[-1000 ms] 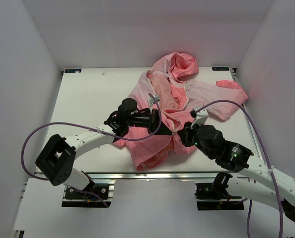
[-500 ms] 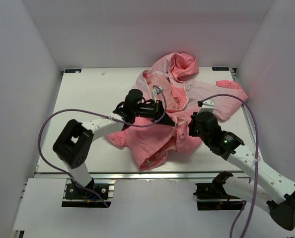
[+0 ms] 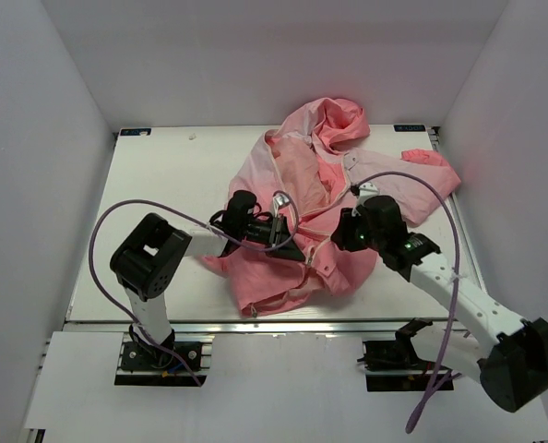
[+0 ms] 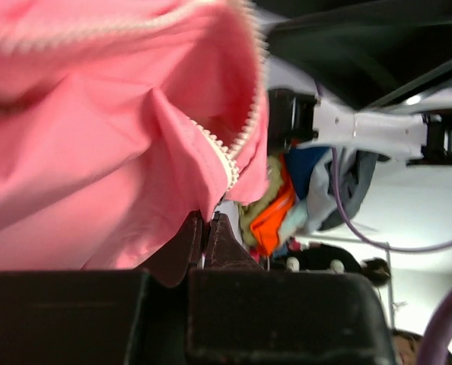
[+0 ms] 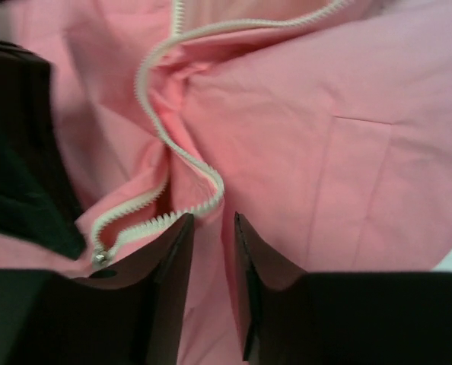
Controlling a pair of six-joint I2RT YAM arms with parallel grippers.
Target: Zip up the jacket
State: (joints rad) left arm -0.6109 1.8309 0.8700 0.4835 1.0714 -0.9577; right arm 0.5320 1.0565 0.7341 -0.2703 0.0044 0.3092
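Observation:
The pink jacket lies crumpled at the table's middle and back right, hood at the back, its white zipper open. My left gripper reaches right into the lower front. In the left wrist view it is shut on a fold of the jacket just beside the zipper teeth. My right gripper is over the jacket's front right panel. In the right wrist view it is slightly open above the fabric, beside a loop of zipper and its small metal end.
The white table has white walls on three sides. A jacket sleeve spreads toward the back right corner. Purple cables loop over both arms, one crossing above the sleeve. The metal front rail runs along the near edge.
My left arm has drawn back toward the near left, still holding the jacket's front. My right arm has lowered over the jacket's right panel.

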